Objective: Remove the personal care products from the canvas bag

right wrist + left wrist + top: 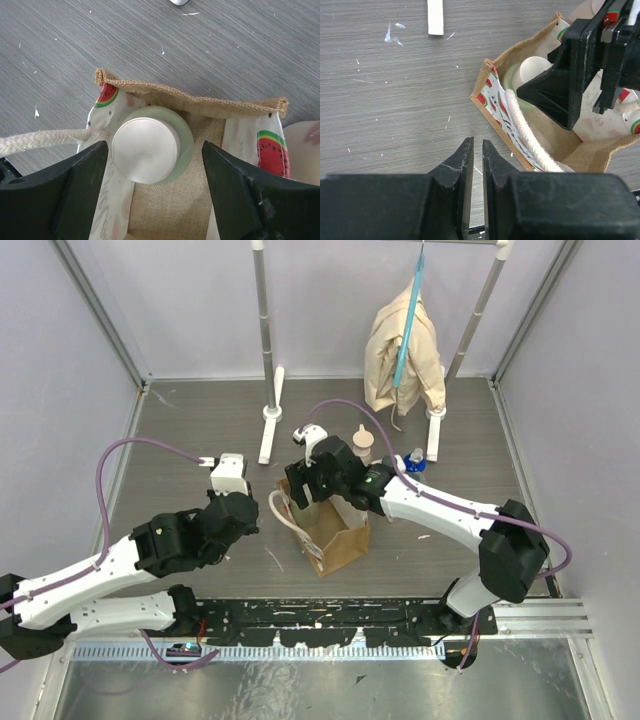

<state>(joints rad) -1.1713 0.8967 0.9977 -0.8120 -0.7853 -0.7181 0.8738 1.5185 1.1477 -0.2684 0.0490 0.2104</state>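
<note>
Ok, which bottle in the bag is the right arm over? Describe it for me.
Find the tan canvas bag at mid-table. Inside it, near the rope handle, a pale green bottle stands between the right arm's open jaws. Its flat round cream cap sets it apart from the round-topped bottle outside.

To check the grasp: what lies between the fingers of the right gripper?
The cream-capped bottle, standing in the canvas bag, lies inside the right gripper; the right wrist view shows it.
</note>
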